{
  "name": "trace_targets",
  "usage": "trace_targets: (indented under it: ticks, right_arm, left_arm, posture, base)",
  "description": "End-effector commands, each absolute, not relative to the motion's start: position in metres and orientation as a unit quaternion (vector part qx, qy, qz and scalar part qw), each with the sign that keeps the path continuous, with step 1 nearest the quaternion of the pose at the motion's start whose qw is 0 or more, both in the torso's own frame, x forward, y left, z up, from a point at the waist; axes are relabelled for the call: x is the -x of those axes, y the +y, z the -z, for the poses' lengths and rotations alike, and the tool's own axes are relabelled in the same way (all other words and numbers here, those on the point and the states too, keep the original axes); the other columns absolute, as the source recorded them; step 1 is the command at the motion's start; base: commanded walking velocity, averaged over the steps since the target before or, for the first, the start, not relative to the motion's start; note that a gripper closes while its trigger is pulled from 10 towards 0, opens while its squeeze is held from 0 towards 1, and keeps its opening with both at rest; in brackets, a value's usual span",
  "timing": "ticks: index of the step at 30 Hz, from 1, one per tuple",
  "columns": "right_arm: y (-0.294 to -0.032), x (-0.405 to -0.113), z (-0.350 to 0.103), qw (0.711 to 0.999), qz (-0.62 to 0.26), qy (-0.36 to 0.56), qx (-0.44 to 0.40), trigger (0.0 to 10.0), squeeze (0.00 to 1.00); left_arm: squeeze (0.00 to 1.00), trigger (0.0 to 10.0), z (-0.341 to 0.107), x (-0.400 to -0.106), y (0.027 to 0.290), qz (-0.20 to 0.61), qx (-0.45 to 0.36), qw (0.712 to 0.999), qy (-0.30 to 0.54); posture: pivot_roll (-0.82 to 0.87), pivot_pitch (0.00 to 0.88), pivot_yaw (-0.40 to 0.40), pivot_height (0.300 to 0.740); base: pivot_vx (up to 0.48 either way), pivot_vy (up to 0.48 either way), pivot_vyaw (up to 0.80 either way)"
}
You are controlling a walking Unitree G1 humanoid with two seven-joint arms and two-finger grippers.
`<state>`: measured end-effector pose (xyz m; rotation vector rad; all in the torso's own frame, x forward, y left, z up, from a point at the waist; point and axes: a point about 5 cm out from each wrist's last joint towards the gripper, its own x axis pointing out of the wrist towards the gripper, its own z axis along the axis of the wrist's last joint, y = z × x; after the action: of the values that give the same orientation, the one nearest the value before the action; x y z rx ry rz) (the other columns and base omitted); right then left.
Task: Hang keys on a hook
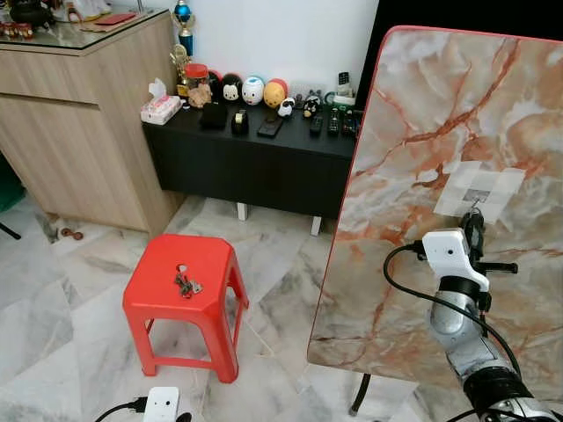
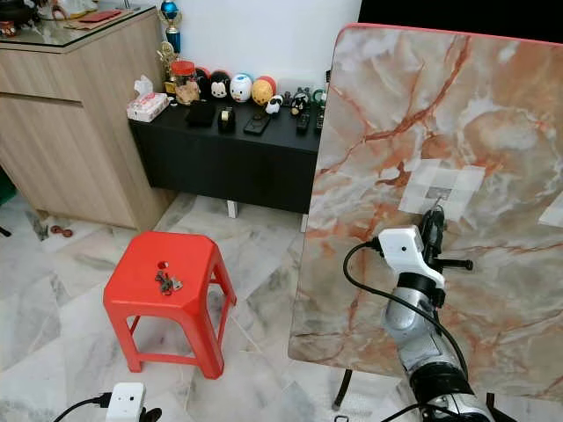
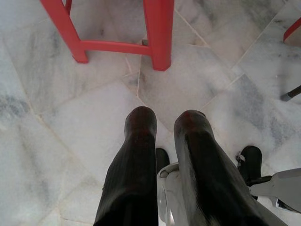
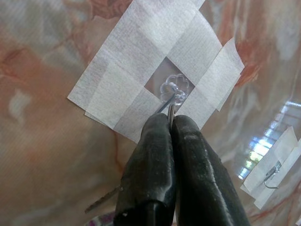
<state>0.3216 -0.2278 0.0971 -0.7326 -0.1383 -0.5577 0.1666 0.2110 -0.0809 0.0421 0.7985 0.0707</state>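
Metal key ring (image 4: 170, 109) sits pinched in the closed right gripper (image 4: 171, 123), touching the hook (image 4: 175, 89).

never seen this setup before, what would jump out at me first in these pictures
The big marble-patterned board standing upright on the right draws the eye, with the right tool shut on a key ring at the clear hook taped to it. Next comes the bright red stool on the marble floor to the left, with a bunch of keys lying on its seat. The left tool hangs idle above the floor near the stool's legs.
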Motion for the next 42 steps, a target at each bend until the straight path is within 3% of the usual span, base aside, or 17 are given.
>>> trace_targets:
  ticks: [1,39,40,41,42]
  right_arm:
    - [-0.232,-0.326,-0.105,0.892,0.274,-0.072,0.353,10.0,0.0]
    - [-0.229,-0.329,-0.094,0.91,0.238,-0.037,0.338,10.0,0.0]
    - [-0.229,-0.33,-0.094,0.91,0.235,-0.037,0.338,10.0,0.89]
    - [-0.228,-0.33,-0.094,0.911,0.235,-0.038,0.338,10.0,1.0]
    - [-0.228,-0.33,-0.094,0.911,0.235,-0.038,0.338,10.0,1.0]
  left_arm:
    - [0.0,10.0,0.083,-0.164,0.211,-0.028,-0.027,0.916,0.399]
    - [0.0,10.0,0.085,-0.159,0.212,-0.029,-0.028,0.912,0.409]
    - [0.0,10.0,0.085,-0.159,0.213,-0.029,-0.027,0.912,0.409]
    - [0.0,10.0,0.085,-0.159,0.213,-0.029,-0.027,0.912,0.409]
    - [0.0,10.0,0.085,-0.159,0.213,-0.029,-0.027,0.912,0.409]
  posture:
    - [0.18,0.0,-0.078,0.74]
    - [0.18,0.0,-0.078,0.74]
    - [0.18,0.0,-0.078,0.74]
    - [0.18,0.0,-0.078,0.74]
    - [0.18,0.0,-0.078,0.74]
  base:
    - [0.0,0.0,0.0]
    - [0.0,0.0,0.0]
    - [0.0,0.0,0.0]
    - [0.0,0.0,0.0]
    - [0.0,0.0,0.0]
